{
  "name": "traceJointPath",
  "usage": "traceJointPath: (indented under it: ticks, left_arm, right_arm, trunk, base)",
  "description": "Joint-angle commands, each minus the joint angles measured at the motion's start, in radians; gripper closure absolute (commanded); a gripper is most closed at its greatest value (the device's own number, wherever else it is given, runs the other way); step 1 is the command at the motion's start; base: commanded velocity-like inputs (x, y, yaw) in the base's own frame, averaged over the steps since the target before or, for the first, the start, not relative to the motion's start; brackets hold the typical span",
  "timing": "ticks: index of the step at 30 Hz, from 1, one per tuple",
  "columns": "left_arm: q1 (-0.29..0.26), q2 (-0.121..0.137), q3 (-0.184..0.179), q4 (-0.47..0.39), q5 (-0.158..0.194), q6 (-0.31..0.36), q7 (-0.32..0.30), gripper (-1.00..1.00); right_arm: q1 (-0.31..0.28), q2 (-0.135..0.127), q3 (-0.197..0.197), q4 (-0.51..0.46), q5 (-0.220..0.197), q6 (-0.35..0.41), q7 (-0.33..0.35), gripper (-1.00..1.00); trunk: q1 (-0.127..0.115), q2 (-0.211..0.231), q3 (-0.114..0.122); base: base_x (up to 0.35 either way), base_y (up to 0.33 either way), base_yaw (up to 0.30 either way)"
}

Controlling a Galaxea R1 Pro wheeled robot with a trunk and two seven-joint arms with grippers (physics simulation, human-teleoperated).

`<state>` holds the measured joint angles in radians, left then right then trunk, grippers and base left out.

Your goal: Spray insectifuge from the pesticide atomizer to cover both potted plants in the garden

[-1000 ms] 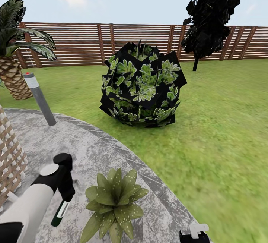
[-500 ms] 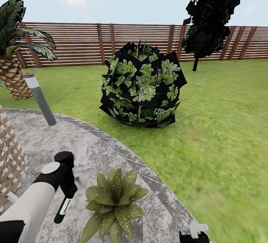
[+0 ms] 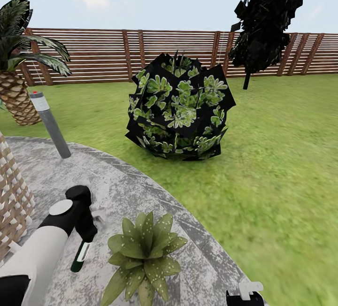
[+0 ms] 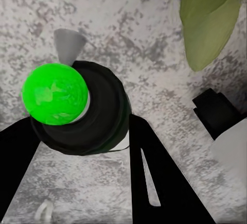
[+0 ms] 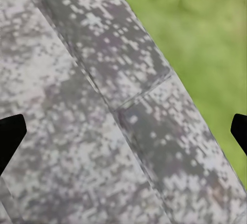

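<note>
Grey mottled stone patio (image 3: 141,193) spreads under both arms, bordered by green lawn (image 3: 281,165); the left end effector (image 3: 83,231) hangs over the stone, closed on the pesticide atomizer (image 3: 80,256), which tilts down from it with its white label showing; in the left wrist view the two black fingers (image 4: 154,172) press either side of the dark bottle (image 4: 98,110), whose bright green end (image 4: 55,93) faces the camera above the paving. Just beside the bottle, toward the robot's right, stands a potted plant (image 3: 143,254), a low rosette of broad speckled leaves, one leaf (image 4: 211,18) reaching into the left wrist view; bottle and leaves are near but apart. The right end effector (image 5: 123,131) is spread wide, its black fingertips (image 5: 10,134) at opposite edges of the right wrist view over the patio's rim stones and grass (image 5: 206,38). Farther out, a grey post (image 3: 50,125) rises at the patio edge; a woven lattice object (image 3: 14,198) sits at the robot's left; a round dark bush (image 3: 180,106) stands on the lawn; a palm (image 3: 19,62), a dark tree (image 3: 267,19) and a brown slatted fence (image 3: 103,55) close the garden.
</note>
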<state>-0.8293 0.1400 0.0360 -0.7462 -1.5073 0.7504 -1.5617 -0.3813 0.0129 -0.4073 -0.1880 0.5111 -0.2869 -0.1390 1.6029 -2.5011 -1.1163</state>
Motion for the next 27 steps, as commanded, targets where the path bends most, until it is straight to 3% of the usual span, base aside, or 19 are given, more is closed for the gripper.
traceJointPath:
  ticks: [1, 4, 15, 21, 27]
  left_arm:
    - [0.0, 0.013, 0.003, -0.001, -0.007, 0.01, -0.009, 1.0]
    - [0.008, 0.027, 0.003, 0.0, -0.007, 0.01, -0.009, 1.0]
    - [0.01, 0.014, 0.004, -0.002, -0.004, 0.011, -0.009, 1.0]
    - [-0.002, -0.001, 0.002, -0.119, -0.007, 0.014, -0.009, 1.0]
    - [0.01, 0.012, 0.004, -0.125, -0.007, 0.012, -0.009, 1.0]
  right_arm:
    - [-0.001, 0.001, -0.007, 0.001, 0.011, -0.003, -0.004, -1.0]
    - [-0.001, 0.0, -0.007, 0.001, 0.011, -0.003, -0.004, -1.0]
    - [-0.001, 0.001, -0.007, 0.001, 0.011, -0.003, -0.004, -1.0]
    - [-0.001, 0.001, -0.007, 0.001, 0.011, -0.003, -0.004, -1.0]
    - [-0.001, 0.0, -0.007, 0.001, 0.011, -0.003, -0.004, -1.0]
  trunk:
    - [0.0, 0.0, -0.001]
    - [0.0, 0.0, -0.001]
    - [0.0, 0.0, -0.001]
    - [0.0, 0.0, -0.001]
    - [0.0, 0.0, -0.001]
  base:
    - [0.0, 0.0, 0.0]
    - [0.0, 0.0, 0.0]
    - [0.0, 0.0, 0.0]
    - [0.0, 0.0, 0.0]
    - [0.0, 0.0, 0.0]
